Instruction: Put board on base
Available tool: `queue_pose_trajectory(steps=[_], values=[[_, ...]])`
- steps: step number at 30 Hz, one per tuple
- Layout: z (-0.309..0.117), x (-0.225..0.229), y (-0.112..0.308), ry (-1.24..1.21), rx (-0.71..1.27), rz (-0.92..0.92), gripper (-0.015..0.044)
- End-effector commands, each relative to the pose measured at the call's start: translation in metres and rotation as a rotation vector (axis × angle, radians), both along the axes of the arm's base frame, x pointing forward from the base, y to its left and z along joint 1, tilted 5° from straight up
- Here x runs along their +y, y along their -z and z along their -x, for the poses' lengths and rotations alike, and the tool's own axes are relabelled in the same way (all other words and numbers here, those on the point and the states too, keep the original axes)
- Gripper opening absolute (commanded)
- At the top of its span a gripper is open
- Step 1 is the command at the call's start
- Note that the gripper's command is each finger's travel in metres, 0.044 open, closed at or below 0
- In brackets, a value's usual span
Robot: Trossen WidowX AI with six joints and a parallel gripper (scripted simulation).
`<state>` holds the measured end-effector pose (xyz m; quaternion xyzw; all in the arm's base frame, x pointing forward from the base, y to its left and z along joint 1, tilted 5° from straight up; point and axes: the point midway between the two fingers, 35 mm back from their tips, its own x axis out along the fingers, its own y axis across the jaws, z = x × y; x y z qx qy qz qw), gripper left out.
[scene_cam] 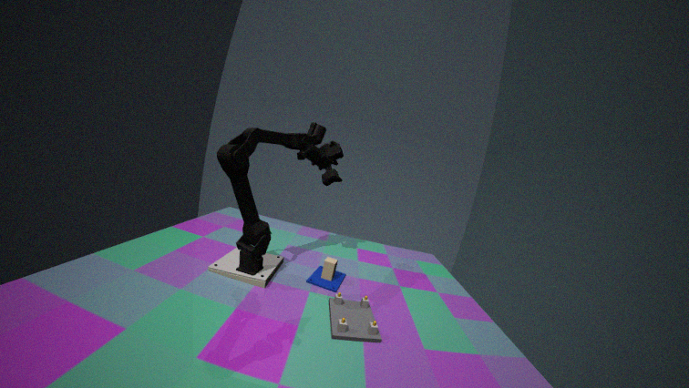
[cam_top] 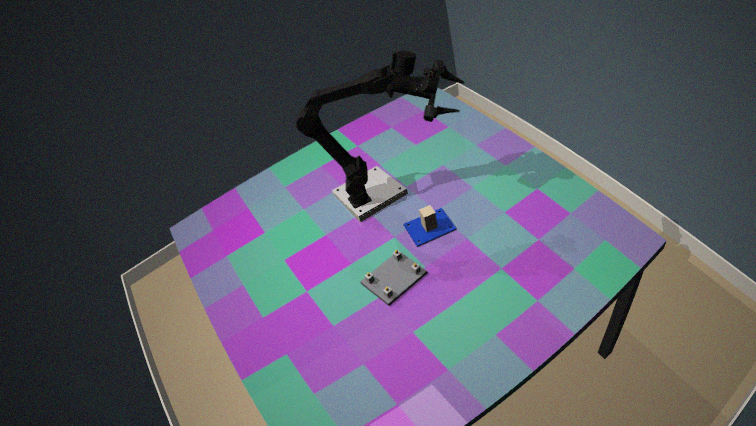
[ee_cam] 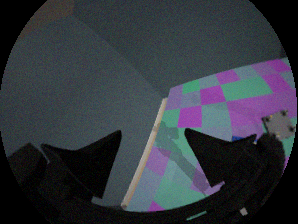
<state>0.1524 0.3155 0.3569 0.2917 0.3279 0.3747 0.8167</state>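
Gripper [cam_top: 459, 96] [scene_cam: 339, 166] [ee_cam: 154, 132] wide open, nothing between its fingers, raised well above the worktop [cam_top: 470, 317] [scene_cam: 260, 332] [ee_cam: 215, 117]. Board [cam_top: 442, 225] [scene_cam: 314, 278] [ee_cam: 237, 138] lies flat on the worktop, handle [cam_top: 427, 219] [scene_cam: 329, 269] up, near the grey base [cam_top: 394, 278] [scene_cam: 355, 315] [ee_cam: 278, 126], not on it. In the top view the handle hides part of the board; corner holes are tiny, the one behind the handle hard to make out. All four posts show in top and exterior views, gold pins just small dots. Exterior view: board left of and farther than the grey base; fingers overlap, dark, gap unreadable. Wrist view: only a sliver of blue shows past the right finger, handle can't be made out; grey base at right edge, partly covered by gripper parts, pins too small to tell. Round black border cuts the corners.
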Motion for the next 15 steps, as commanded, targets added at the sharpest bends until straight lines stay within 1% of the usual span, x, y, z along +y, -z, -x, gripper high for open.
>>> queue_pose_trajectory(steps=[1,5,8,11,15], values=[[-0.036,-0.013,0.046,0.06,0.05,0.217,0.044],[-0.069,-0.041,0.098,0.112,0.157,0.45,0.044],[-0.086,-0.069,0.134,0.139,0.271,0.609,0.044],[-0.095,-0.103,0.168,0.153,0.422,0.755,0.044],[-0.095,-0.15,0.201,0.151,0.659,0.905,0.044]])
